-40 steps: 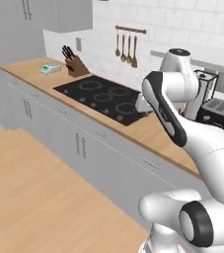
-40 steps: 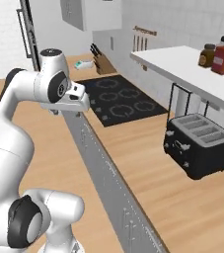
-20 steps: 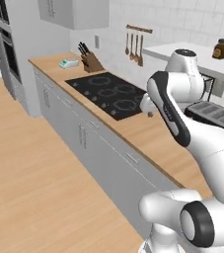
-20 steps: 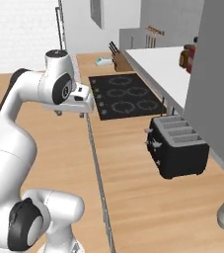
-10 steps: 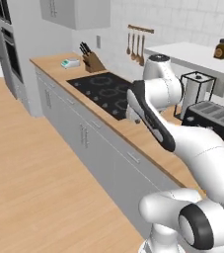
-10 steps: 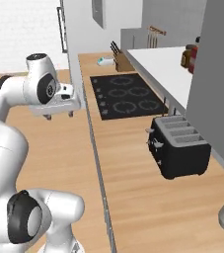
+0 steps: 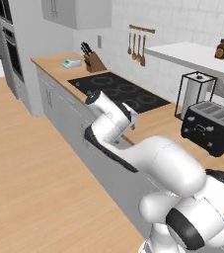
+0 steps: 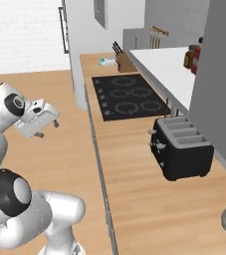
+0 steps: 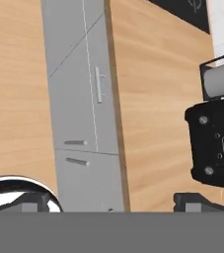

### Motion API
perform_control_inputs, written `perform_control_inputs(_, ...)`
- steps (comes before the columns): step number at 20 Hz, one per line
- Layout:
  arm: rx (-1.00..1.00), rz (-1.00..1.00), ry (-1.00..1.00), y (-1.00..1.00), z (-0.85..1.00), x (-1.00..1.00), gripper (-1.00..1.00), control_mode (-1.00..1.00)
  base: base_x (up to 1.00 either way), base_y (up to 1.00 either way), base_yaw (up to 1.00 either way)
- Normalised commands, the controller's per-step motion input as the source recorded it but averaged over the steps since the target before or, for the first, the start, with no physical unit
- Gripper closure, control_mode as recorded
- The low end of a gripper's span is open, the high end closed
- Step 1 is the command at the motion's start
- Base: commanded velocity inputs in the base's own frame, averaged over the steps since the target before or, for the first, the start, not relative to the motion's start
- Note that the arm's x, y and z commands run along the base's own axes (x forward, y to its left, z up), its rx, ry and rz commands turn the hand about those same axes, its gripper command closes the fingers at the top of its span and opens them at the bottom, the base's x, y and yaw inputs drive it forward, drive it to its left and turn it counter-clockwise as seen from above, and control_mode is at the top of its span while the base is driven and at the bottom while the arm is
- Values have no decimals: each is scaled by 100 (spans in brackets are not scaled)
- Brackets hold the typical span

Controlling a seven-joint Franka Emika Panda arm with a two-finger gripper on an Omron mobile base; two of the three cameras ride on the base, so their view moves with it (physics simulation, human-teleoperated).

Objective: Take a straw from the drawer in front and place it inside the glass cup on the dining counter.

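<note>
My gripper (image 9: 116, 202) is open and empty, its two dark fingertips (image 9: 34, 202) far apart. It hangs in front of the grey cabinet run, out over the floor, beside the wood counter edge (image 8: 97, 149). In the right base view the gripper (image 8: 49, 129) sits at the far left. Below it in the hand view is a pale grey drawer (image 9: 91, 94) front with a slim bar handle (image 9: 99, 85), and it looks shut. The straw, the glass cup and the dining counter are out of view.
A black toaster (image 8: 181, 147) stands on the wood counter, with a black stovetop (image 8: 129, 102) beyond it. A paper-towel holder (image 7: 196, 91), a knife block (image 7: 93, 62) and hanging utensils (image 7: 137, 47) line the wall. The wooden floor (image 7: 29, 163) lies open to the left.
The arm has swung down and leftward from above the stovetop edge to in front of the cabinets. The jaws have stayed open.
</note>
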Motion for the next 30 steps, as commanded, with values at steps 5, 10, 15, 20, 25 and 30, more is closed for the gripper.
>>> perform_control_inputs(5,-47,-13,0,1,-81,26,-100,-100,0,0,0)
perform_control_inputs(10,-39,-14,0,0,-62,16,-100,-100,0,0,0)
perform_control_inputs(15,-29,-11,0,-6,-60,23,-100,-100,0,0,0)
perform_control_inputs(20,-23,-8,0,-31,-49,44,-100,-100,0,0,0)
perform_control_inputs(25,-8,-2,0,-46,-44,35,-100,-100,0,0,0)
perform_control_inputs(30,0,0,0,-33,-45,33,-100,-100,0,0,0)
